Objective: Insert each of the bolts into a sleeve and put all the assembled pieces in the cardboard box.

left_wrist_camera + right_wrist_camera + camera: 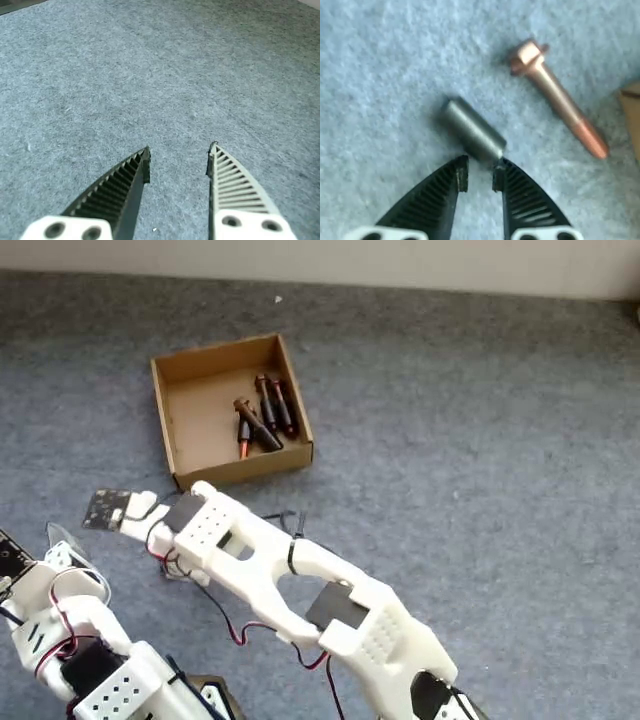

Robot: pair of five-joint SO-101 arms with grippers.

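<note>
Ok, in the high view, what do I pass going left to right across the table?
First the left arm's tool → right arm's tool → brown cardboard box → dark assembled bolt-and-sleeve pieces lying inside it → bare grey carpet.

Grey carpet (480, 440), pale wall strip (400, 260) along far edge

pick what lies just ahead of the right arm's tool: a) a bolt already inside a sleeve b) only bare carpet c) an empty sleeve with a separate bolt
c: the grey sleeve lies by the right tool, with the copper bolt apart from it.
</note>
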